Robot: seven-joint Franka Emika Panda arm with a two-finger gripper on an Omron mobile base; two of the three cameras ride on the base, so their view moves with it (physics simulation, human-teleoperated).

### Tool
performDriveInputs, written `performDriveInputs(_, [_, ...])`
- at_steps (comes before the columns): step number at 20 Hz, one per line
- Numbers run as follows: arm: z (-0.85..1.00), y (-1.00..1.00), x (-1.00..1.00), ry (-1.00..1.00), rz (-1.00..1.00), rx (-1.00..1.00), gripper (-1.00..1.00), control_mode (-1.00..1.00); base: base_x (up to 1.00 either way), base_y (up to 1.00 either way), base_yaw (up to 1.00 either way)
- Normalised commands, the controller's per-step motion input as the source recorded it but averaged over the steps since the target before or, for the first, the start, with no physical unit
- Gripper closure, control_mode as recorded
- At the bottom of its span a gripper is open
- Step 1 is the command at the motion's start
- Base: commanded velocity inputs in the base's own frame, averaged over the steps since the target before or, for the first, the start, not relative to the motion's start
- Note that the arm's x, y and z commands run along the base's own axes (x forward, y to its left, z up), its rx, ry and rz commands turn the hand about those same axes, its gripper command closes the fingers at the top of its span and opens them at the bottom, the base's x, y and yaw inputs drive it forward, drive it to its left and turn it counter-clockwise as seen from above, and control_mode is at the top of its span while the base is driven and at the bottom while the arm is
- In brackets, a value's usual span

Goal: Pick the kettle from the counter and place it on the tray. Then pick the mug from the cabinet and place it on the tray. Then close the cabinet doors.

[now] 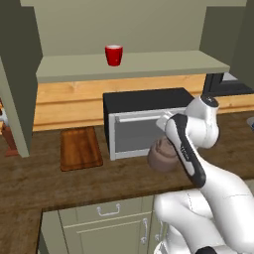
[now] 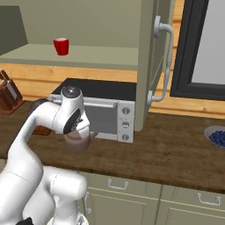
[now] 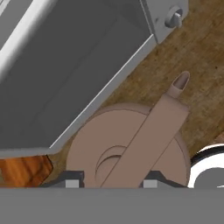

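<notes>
The brownish kettle (image 1: 159,156) (image 2: 77,141) is right in front of the toaster oven, over the dark counter (image 1: 74,183). Whether it touches the wood I cannot tell. From above, its arched handle (image 3: 144,140) runs diagonally, and my gripper (image 3: 111,181) is shut on the handle's near end, one tip on each side. The reddish tray (image 1: 79,148) lies flat on the counter left of the oven, and a corner of the tray (image 3: 24,170) shows beside the kettle. The red mug (image 1: 113,54) (image 2: 61,45) stands on the cabinet shelf (image 1: 149,64). Both cabinet doors (image 1: 15,74) (image 2: 147,66) stand open.
A black and silver toaster oven (image 1: 144,124) (image 2: 110,112) stands close behind the kettle. A knife block (image 2: 6,94) is at the far left, and a bowl of blueberries (image 2: 217,137) sits at the right. The open right door's bar handle (image 2: 165,61) juts over the counter.
</notes>
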Motion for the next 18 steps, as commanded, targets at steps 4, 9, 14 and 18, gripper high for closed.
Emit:
performDriveInputs(4, [0.36,0.64,-0.24,-0.08,0.12,0.00,1.00,-1.00,0.00,0.00,0.00])
performDriveInputs(9, [0.22,0.64,-0.15,-0.08,0.11,-0.01,1.00,-1.00,0.00,0.00,0.00])
performDriveInputs(14, [0.09,0.69,-0.05,-0.08,0.07,-0.09,1.00,-1.00,0.00,0.00,0.00])
performDriveInputs(18, [0.13,0.67,0.00,-0.08,0.05,-0.13,1.00,-1.00,0.00,0.00,0.00])
